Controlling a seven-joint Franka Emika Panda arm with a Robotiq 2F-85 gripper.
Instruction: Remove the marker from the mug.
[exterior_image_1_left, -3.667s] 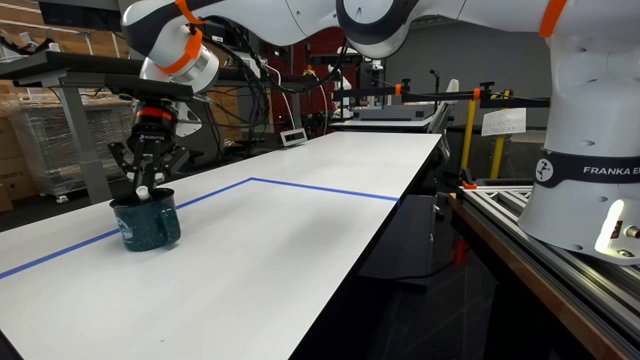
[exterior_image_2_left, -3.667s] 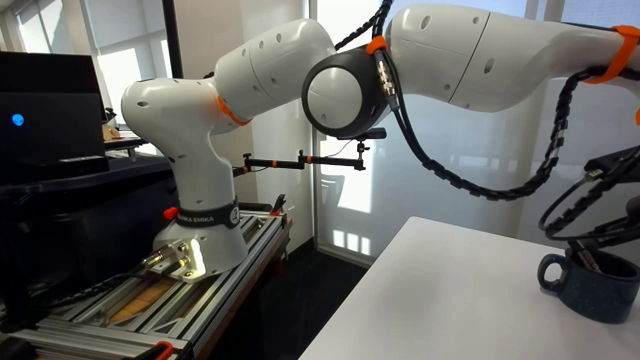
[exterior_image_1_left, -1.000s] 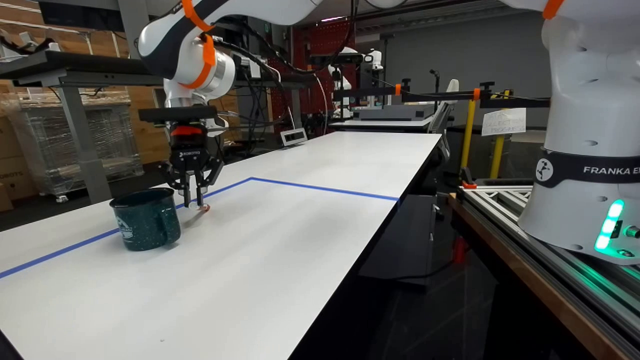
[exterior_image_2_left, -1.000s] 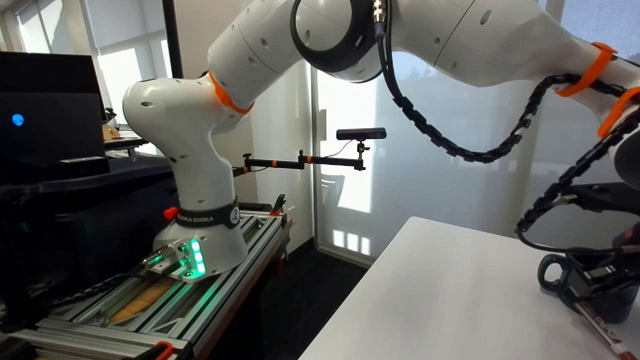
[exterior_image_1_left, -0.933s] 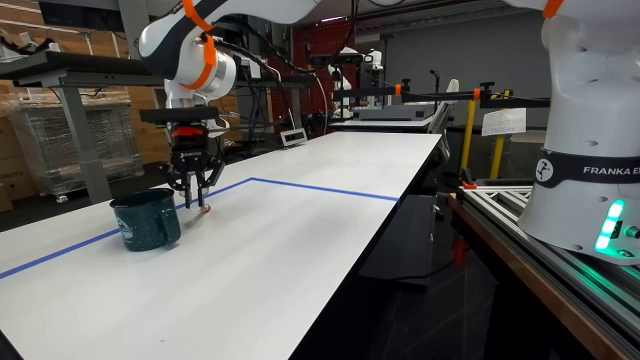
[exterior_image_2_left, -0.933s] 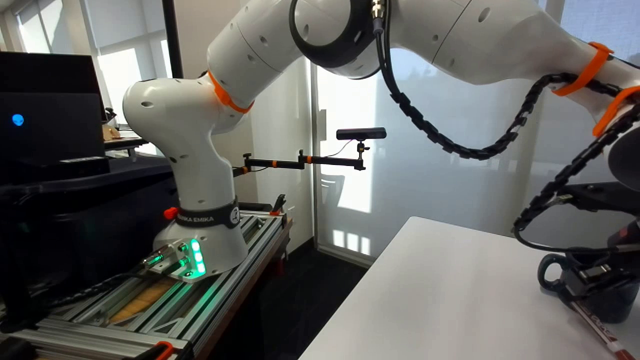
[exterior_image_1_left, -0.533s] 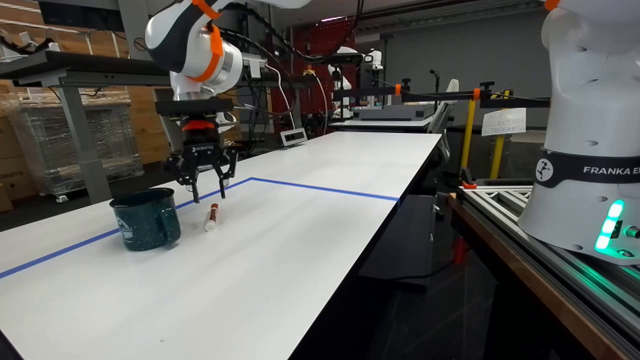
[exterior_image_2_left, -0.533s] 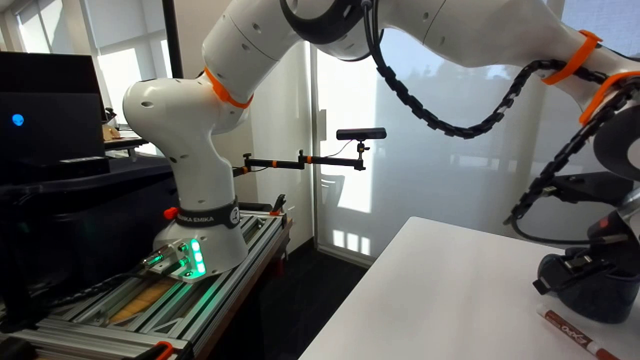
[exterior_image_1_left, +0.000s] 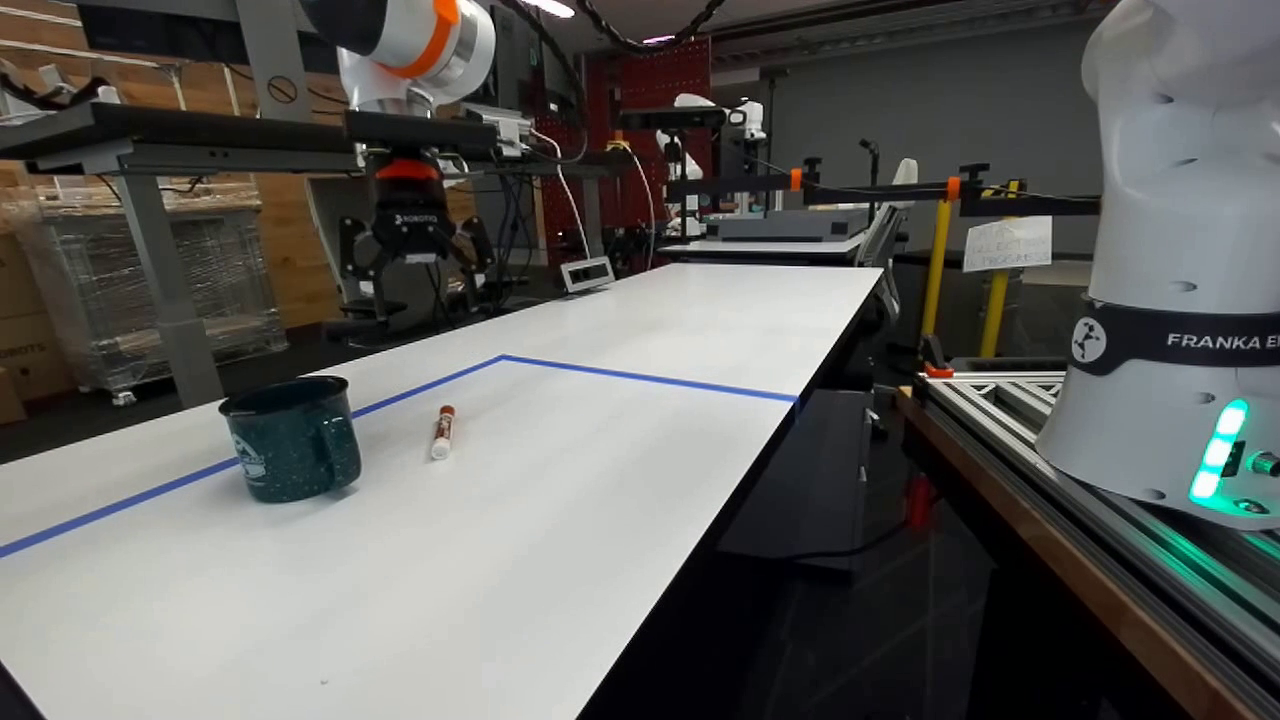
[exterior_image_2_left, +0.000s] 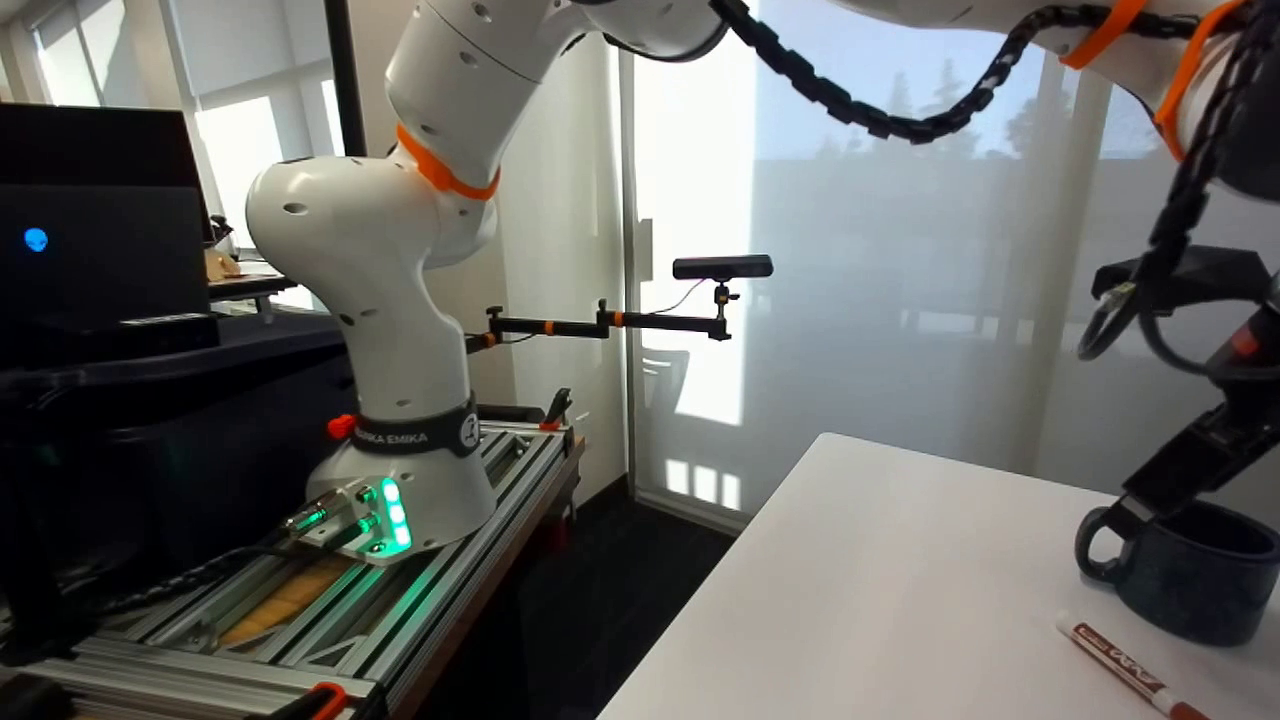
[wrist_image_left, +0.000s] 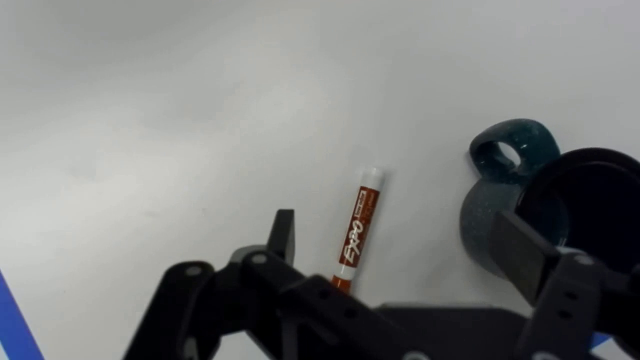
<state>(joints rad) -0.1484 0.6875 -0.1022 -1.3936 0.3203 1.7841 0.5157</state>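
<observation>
The marker (exterior_image_1_left: 442, 434), reddish-brown with white parts, lies flat on the white table beside the mug (exterior_image_1_left: 292, 445). The dark teal mug stands upright, and the marker is apart from it on its handle side. In the wrist view the marker (wrist_image_left: 358, 225) shows below the gap between the fingers, its capped end hidden by the gripper's linkage. My gripper (exterior_image_1_left: 425, 300) hangs above the table, wide open and holding nothing. One finger overlaps the mug (wrist_image_left: 487, 212) in the wrist view. An exterior view cuts off the marker's (exterior_image_2_left: 1120, 655) end at the bottom edge.
Blue tape (exterior_image_1_left: 640, 375) marks lines on the white table (exterior_image_1_left: 560, 540). A black desk (exterior_image_1_left: 150, 130) stands behind the table's far edge. A small grey device (exterior_image_1_left: 587, 274) sits by that edge. The robot's base (exterior_image_1_left: 1180, 420) is mounted on a metal-railed bench.
The marker left the mug in the gripper and was lowered to the table. The gripper then opened, let go and rose. The freed marker shifted slightly farther from the mug.
</observation>
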